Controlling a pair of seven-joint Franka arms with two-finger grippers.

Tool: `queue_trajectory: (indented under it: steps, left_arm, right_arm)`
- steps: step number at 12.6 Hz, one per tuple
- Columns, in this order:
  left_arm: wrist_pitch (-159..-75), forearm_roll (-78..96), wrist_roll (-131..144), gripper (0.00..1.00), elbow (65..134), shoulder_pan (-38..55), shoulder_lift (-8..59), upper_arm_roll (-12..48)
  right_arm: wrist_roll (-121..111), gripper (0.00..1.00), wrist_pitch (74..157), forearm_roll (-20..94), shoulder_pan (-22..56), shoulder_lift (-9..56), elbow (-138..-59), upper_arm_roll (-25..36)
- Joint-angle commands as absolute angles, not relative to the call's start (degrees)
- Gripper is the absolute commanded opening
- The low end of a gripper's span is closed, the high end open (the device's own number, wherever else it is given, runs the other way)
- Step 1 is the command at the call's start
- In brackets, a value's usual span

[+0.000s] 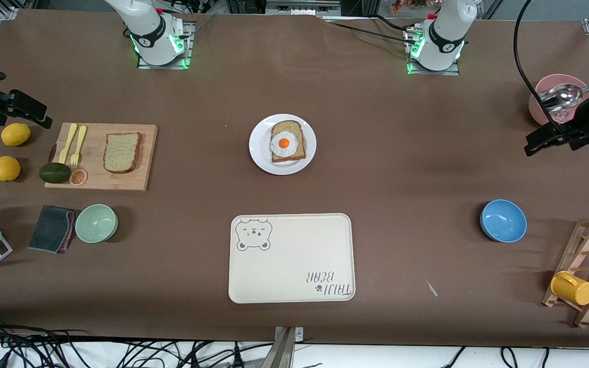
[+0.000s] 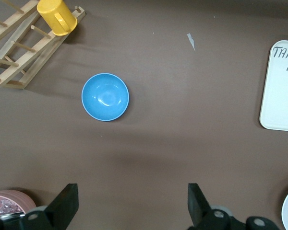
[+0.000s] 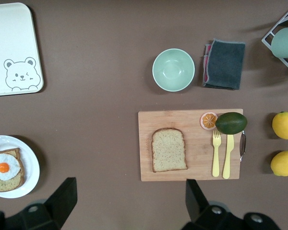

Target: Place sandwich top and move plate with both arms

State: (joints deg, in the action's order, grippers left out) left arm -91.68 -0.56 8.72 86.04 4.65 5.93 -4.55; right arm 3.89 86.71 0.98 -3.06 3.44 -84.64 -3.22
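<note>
Your plate point(image 1: 260, 153) sits mid-table with only an egg-topped bread slice point(image 1: 288, 141) on it; the sandwich top point(image 1: 122, 152) lies on the cutting board point(image 1: 101, 180) toward the right arm's end, and the tray point(image 1: 291, 258), blue bowl point(image 1: 503, 220) and green bowl point(image 1: 96, 223) hold nothing. You've got the left hand point(image 2: 130, 203) up by the pink bowl point(image 1: 540, 97), which holds a ladle point(image 1: 563, 95), fingers spread wide and holding nothing. Right hand point(image 3: 130, 201) is up by the lemons point(image 1: 15, 134), also wide open and bare.

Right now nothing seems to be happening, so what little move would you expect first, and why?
Probably the right gripper comes down over the sandwich top, jaws open. That plain slice lies on the cutting board, while the egg-topped slice on the plate is uncovered. The left gripper waits open over bare table.
</note>
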Motion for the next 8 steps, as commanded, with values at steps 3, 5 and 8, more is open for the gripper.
queue_trajectory:
  steps: [3,5,8]
  left_arm:
    - [-92.0,-2.4,8.7,1.0,87.0,4.6,5.1,-4.2]
    - [-92.0,-2.4,8.6,1.0,87.0,4.5,5.2,-4.2]
    - [-92.1,-2.4,8.7,1.0,87.0,4.5,5.2,-4.2]
  right_arm:
    - [4.7,1.0,85.4,-0.1,-3.0,4.4,-82.7,-3.6]
    - [4.7,1.0,85.5,-0.1,-3.1,4.4,-82.7,-3.6]
    - [4.7,1.0,85.7,-0.2,-3.2,4.4,-82.6,-3.5]
